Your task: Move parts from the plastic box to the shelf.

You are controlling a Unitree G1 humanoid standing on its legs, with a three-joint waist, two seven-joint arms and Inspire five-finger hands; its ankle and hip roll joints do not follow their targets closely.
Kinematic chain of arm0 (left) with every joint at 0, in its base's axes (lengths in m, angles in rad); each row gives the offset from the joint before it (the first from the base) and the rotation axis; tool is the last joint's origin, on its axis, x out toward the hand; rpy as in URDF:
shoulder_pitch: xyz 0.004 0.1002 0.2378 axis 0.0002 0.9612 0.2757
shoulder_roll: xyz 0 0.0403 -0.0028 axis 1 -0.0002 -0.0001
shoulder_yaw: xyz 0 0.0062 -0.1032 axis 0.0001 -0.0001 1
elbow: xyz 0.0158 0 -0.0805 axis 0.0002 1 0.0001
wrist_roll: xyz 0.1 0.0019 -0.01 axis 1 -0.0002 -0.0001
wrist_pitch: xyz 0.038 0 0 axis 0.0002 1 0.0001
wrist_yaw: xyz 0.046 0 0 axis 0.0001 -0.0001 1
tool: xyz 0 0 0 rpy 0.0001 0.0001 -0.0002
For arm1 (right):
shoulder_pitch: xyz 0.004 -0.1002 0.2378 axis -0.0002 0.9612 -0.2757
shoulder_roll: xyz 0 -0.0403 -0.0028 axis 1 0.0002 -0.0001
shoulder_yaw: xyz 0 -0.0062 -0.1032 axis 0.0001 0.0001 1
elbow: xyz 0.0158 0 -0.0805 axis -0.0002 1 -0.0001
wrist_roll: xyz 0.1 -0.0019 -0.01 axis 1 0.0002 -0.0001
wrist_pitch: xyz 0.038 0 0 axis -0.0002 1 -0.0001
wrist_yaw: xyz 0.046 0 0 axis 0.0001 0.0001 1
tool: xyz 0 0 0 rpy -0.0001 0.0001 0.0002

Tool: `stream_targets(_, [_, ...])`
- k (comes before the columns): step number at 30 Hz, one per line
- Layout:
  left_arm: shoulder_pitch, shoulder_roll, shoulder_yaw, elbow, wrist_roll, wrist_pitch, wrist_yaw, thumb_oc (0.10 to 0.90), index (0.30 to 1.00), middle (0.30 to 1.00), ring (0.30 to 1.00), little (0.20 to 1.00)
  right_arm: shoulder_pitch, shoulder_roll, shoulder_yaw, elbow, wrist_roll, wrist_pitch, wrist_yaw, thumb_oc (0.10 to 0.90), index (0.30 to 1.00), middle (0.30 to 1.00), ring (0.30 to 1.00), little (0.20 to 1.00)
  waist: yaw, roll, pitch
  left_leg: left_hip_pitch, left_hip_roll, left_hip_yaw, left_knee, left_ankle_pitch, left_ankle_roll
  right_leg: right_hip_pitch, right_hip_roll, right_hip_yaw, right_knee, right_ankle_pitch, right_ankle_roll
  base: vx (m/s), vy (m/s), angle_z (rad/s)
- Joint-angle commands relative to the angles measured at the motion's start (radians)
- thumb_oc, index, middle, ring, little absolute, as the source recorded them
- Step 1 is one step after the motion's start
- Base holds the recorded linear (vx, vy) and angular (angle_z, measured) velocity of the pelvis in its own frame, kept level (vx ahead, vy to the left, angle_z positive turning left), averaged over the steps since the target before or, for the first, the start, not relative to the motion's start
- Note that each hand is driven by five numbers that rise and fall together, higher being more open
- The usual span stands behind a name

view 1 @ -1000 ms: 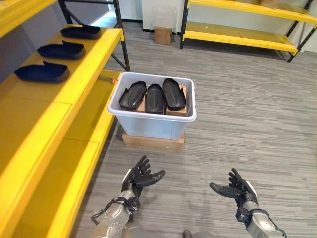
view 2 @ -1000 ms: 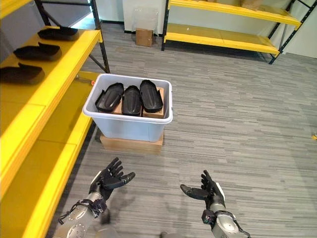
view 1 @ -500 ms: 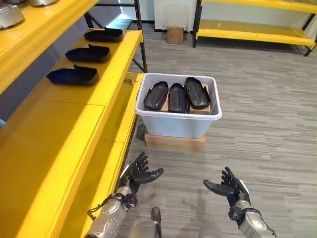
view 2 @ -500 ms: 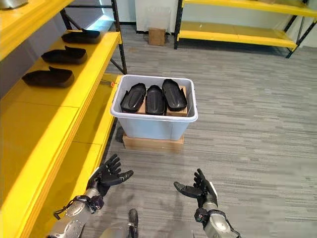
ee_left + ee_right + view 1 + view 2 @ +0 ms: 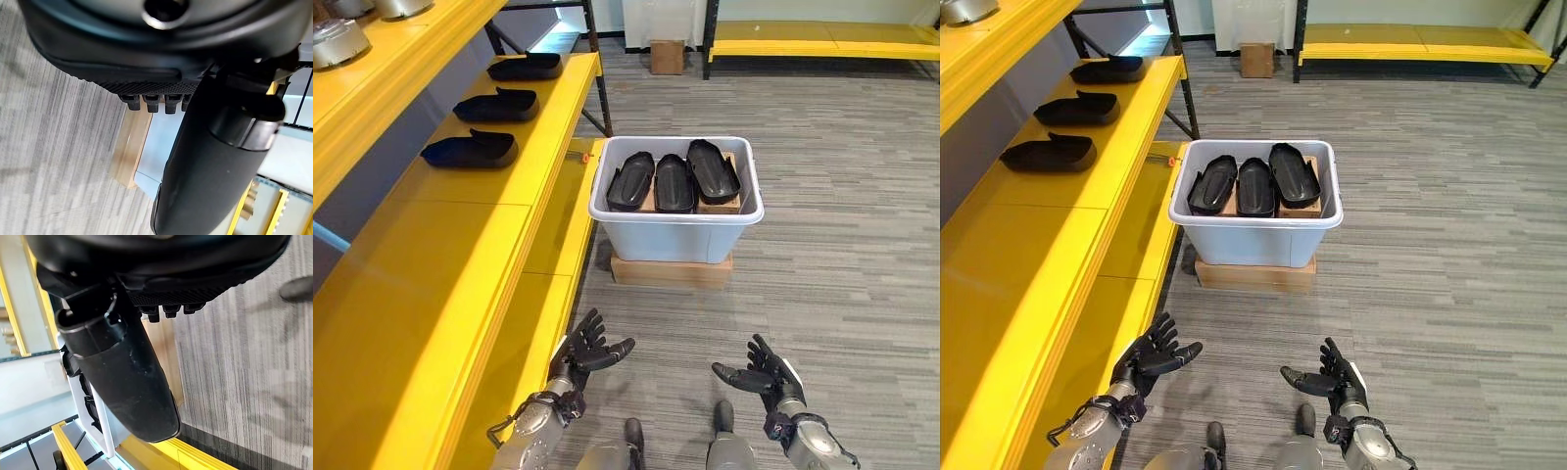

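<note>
While three moulded black plastic parts (image 5: 674, 182) are left lying side by side in the pale grey plastic box (image 5: 677, 235), both the left hand (image 5: 579, 351) and right hand (image 5: 766, 374) are held spread and empty beside the yellow metal shelf (image 5: 440, 255).

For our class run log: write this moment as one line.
left hand: open, empty | right hand: open, empty | plastic box: three parts | shelf: three parts

The yellow shelf (image 5: 524, 117) carries 3 black parts (image 5: 470, 150) in a row.
</note>
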Motion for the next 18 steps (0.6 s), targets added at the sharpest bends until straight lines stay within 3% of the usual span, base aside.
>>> stream_targets(1, [-0.054, 0.016, 0.025, -0.103, -0.01, -0.088, -0.02, 0.9, 1.0, 1.0, 1.0, 1.0, -0.054, -0.041, -0.024, -0.041, -0.014, -0.09, 0.0, 0.9, 1.0, 1.0, 1.0, 1.0, -0.004, -0.018, -0.092, 0.152, 0.127, -0.049, 0.02, -0.11, -0.045, -0.063, -0.007, 0.003, 0.061, -0.039, 0.011, 0.11, -0.089, 0.04])
stream_targets(10, [-0.053, 0.018, 0.031, -0.126, -0.031, -0.085, -0.012, 0.9, 1.0, 1.0, 1.0, 1.0, -0.05, -0.053, -0.018, -0.041, -0.015, -0.09, 0.007, 0.9, 1.0, 1.0, 1.0, 1.0, -0.011, 0.003, -0.088, 0.173, 0.187, -0.068, 0.043, -0.073, -0.068, -0.107, 0.036, 0.007, 0.211, -0.15, -0.028, 0.12, -0.108, 0.08])
stream_targets(11, [-0.056, 0.012, 0.034, -0.127, -0.038, -0.085, -0.011, 0.9, 1.0, 1.0, 1.0, 1.0, -0.046, -0.053, -0.014, -0.044, -0.01, -0.092, 0.009, 0.9, 1.0, 1.0, 1.0, 1.0, -0.002, -0.002, -0.08, 0.11, 0.211, -0.091, 0.22, 0.041, -0.088, -0.069, 0.077, 0.007, 0.201, -0.186, -0.072, 0.16, -0.314, 0.14])
stream_targets(12, [-0.057, 0.007, 0.032, -0.128, -0.05, -0.087, -0.01, 0.9, 1.0, 1.0, 1.0, 1.0, -0.042, -0.058, -0.011, -0.051, -0.005, -0.098, 0.013, 0.9, 1.0, 1.0, 1.0, 1.0, 0.012, -0.023, -0.062, 0.03, 0.191, -0.138, 0.4, 0.113, -0.079, -0.038, 0.095, 0.021, 0.178, -0.191, -0.104, 0.12, -0.398, 0.34])
stream_targets(13, [-0.072, 0.003, 0.024, -0.123, -0.063, -0.085, -0.009, 0.9, 1.0, 1.0, 1.0, 1.0, -0.045, -0.068, -0.012, -0.06, 0.006, -0.103, 0.009, 0.9, 1.0, 1.0, 1.0, 1.0, 0.037, -0.053, -0.018, -0.088, 0.124, -0.188, 0.615, 0.137, -0.066, 0.011, 0.101, 0.027, 0.152, -0.2, -0.13, 0.09, -0.321, 0.36])
stream_targets(14, [-0.073, 0.004, 0.022, -0.118, -0.058, -0.085, -0.005, 0.9, 1.0, 1.0, 1.0, 1.0, -0.04, -0.076, -0.011, -0.065, 0.005, -0.102, 0.011, 0.9, 1.0, 1.0, 1.0, 1.0, 0.038, -0.066, -0.007, -0.13, 0.112, -0.182, 0.667, 0.141, -0.06, 0.031, 0.102, 0.023, 0.141, -0.209, -0.139, 0.19, -0.243, 0.17])
stream_targets(16, [-0.069, 0.006, 0.013, -0.105, -0.065, -0.084, -0.003, 0.9, 1.0, 1.0, 1.0, 1.0, -0.024, -0.087, -0.022, -0.065, 0.002, -0.109, -0.01, 0.9, 1.0, 1.0, 1.0, 1.0, 0.044, -0.056, -0.003, -0.24, 0.19, -0.077, 0.364, 0.128, -0.07, 0.098, 0.113, 0.016, 0.087, -0.233, -0.117, 0.4, 0.011, -0.01])
stream_targets(17, [-0.067, 0.004, 0.009, -0.096, -0.06, -0.084, -0.001, 0.9, 1.0, 1.0, 1.0, 1.0, -0.024, -0.086, -0.021, -0.06, -0.003, -0.113, -0.016, 0.9, 1.0, 1.0, 1.0, 1.0, 0.058, -0.049, -0.002, -0.234, 0.195, -0.062, 0.189, 0.163, -0.073, 0.12, 0.121, 0.023, 0.072, -0.24, -0.107, 0.45, 0.198, 0.08])
stream_targets(18, [-0.061, 0.001, 0.008, -0.091, -0.053, -0.082, 0.001, 0.9, 1.0, 1.0, 1.0, 1.0, -0.02, -0.084, -0.022, -0.061, -0.009, -0.115, -0.018, 0.9, 1.0, 1.0, 1.0, 1.0, 0.071, -0.034, -0.003, -0.223, 0.202, -0.089, 0.041, 0.217, -0.077, 0.14, 0.13, 0.034, 0.068, -0.247, -0.097, 0.49, 0.223, -0.48])
